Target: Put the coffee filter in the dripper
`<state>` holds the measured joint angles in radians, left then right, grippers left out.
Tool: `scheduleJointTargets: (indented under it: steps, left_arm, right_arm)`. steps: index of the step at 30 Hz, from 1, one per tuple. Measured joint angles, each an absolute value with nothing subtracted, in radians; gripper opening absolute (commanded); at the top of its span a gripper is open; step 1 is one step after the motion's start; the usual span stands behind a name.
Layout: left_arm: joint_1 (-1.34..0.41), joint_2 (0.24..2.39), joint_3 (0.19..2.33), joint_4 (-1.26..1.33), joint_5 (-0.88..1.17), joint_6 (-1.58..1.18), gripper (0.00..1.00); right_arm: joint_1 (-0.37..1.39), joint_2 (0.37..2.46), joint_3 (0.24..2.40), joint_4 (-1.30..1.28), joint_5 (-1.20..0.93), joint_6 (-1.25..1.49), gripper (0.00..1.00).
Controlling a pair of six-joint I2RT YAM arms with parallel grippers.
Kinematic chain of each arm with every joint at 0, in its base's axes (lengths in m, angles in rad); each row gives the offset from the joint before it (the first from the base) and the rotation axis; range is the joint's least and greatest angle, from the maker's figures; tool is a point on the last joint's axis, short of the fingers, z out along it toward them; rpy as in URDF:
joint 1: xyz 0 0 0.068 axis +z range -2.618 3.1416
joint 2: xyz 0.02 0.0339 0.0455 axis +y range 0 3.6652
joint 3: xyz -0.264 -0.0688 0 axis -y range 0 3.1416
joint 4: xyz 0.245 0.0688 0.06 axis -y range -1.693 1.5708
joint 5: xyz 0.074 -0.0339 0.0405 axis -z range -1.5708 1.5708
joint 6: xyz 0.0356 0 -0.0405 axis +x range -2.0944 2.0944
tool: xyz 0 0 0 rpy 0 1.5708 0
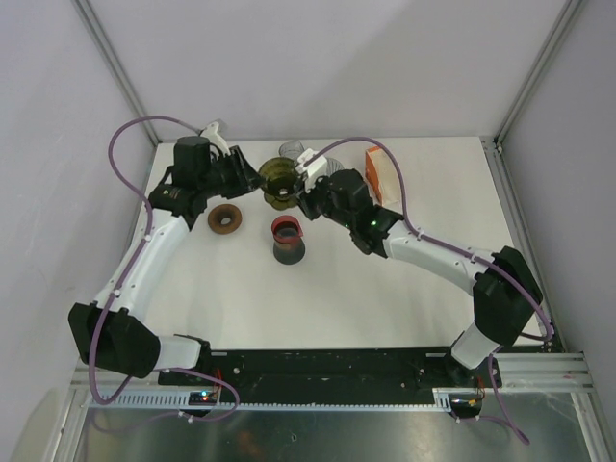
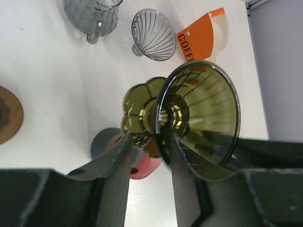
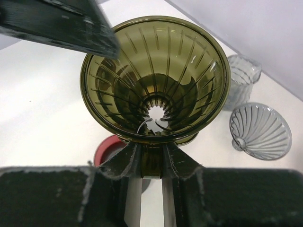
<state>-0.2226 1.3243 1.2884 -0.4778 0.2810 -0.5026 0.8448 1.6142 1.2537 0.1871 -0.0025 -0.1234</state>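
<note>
1. The olive dripper (image 1: 277, 178) hung above the white table (image 1: 385, 289) between the two arms, tilted off upright. Its long axis ran from the scalloped base flange on the near side to the ribbed mouth, which pointed up and toward the back wall.
2. The right gripper (image 3: 151, 149) was clamped on the tab under the dripper's rim, a finger pressed to each side.
3. The left gripper (image 2: 147, 139) stood with its fingers apart, the dripper's neck and flange showing in the gap (contact could not be told).
4. The plain white table was boxed by pale lilac walls (image 1: 318, 58) and aluminium posts (image 1: 111, 58). On it stood a brown ring (image 1: 225, 219), a red-rimmed cup (image 1: 288, 241) to its right, and an orange pack (image 1: 375, 175) at the back right.
5. The right wrist view looked into the mouth, down to the hole at the bottom, with one left finger (image 3: 61, 23) just beside the rim.
6. Only the left wrist view gave the dripper's side profile and the letters "COFF" on the pack, near a clear dripper (image 2: 154, 35) and a clear mug (image 2: 92, 16).
7. The top view alone showed both arms meeting at the dripper.
</note>
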Motion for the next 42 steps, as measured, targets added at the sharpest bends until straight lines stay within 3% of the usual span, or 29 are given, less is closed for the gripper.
scheduleJointTargets:
  steps: [11, 17, 22, 42]
  left_arm:
    - [-0.207, 1.311, 1.288, -0.478, 0.250, -0.412, 0.71]
    - [-0.108, 1.297, 1.288, -0.479, 0.258, -0.373, 0.81]
    - [-0.042, 1.285, 1.288, -0.479, 0.253, -0.331, 0.82]
    - [-0.042, 1.285, 1.288, -0.480, 0.265, -0.287, 0.82]
  right_arm:
    - [0.773, 1.627, 1.254, 0.115, -0.110, -0.093, 0.00]
    - [0.775, 1.627, 1.252, 0.086, -0.211, -0.109, 0.00]
    - [0.774, 1.626, 1.216, 0.095, -0.280, -0.117, 0.00]
    - [0.755, 1.626, 1.162, 0.117, -0.344, -0.135, 0.00]
